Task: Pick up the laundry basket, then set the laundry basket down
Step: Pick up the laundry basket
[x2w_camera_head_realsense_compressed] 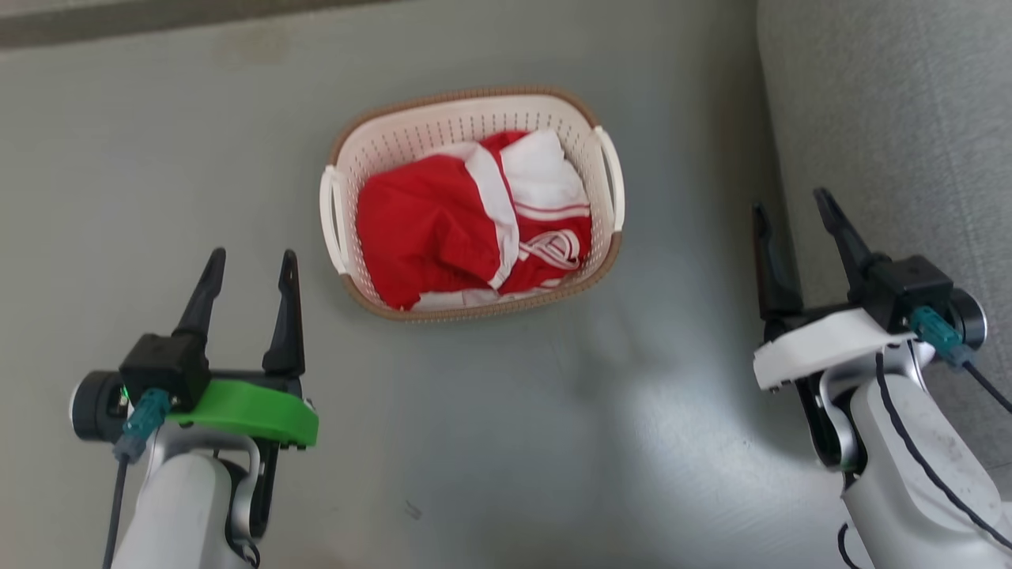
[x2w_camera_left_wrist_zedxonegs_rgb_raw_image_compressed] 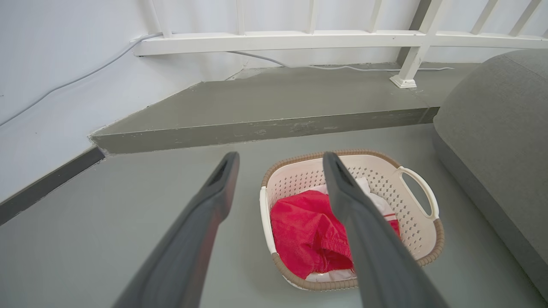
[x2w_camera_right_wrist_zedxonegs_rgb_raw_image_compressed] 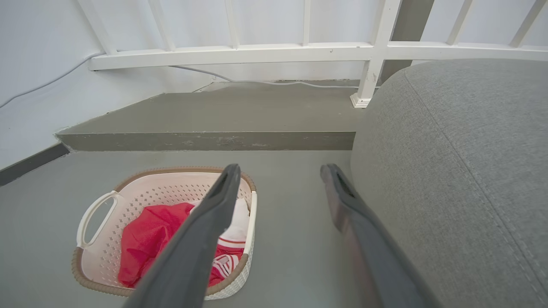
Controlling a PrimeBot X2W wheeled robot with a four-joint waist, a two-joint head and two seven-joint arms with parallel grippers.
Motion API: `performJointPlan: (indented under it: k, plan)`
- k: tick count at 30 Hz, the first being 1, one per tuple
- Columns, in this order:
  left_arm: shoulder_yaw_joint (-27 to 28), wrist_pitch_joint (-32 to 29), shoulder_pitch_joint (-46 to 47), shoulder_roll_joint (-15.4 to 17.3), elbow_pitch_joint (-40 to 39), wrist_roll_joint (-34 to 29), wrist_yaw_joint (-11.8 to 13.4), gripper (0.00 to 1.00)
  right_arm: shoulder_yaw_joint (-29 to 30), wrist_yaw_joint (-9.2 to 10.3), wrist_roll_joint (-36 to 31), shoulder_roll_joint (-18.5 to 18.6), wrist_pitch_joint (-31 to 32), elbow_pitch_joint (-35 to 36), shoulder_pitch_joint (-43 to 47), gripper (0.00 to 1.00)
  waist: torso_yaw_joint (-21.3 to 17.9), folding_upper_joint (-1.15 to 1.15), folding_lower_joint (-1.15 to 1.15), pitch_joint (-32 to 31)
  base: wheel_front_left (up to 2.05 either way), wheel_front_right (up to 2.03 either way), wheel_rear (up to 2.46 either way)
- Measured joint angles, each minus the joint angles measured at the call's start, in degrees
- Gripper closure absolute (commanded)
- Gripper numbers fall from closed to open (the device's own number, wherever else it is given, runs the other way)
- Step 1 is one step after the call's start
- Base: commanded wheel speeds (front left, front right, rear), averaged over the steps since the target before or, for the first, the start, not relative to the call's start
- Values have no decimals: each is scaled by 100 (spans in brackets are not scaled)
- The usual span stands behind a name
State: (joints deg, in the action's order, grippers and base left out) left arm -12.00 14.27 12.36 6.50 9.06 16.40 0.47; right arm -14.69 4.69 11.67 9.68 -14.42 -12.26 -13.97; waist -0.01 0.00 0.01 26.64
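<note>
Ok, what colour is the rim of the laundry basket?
Brown, woven-look, on the cream laundry basket; clearest in the head view.

Left claw (x2w_camera_head_realsense_compressed: 251, 262) – right claw (x2w_camera_head_realsense_compressed: 791, 202) – both agape, empty.

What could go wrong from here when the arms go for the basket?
Both handles are thin loops; the open left gripper or right gripper could miss one and shove the basket. The right gripper hangs close beside the grey cushion and may brush it. Lifting by one handle would likely tip the basket and spill the clothes.
</note>
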Motion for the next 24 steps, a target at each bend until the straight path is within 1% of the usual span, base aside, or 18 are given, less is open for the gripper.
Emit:
performJointPlan:
  k: [6, 13, 24]
  plan:
    - [0, 0, 268, 2, 7, -11, -99, 0, -20, 0, -69, -37, 0, 13, -243, 0, -5, 0, 0, 385, 0, 0, 0]
    - [-2, 16, 624, -1, 40, -51, -152, 0, -53, 0, -133, -46, 0, -9, -522, 0, -4, 0, 0, 826, 0, 0, 0]
    - [-7, 18, 1049, -13, 393, -52, -303, 0, -48, 0, -197, -69, -1, -68, -946, 0, 20, 0, 0, 1462, 0, 0, 0]
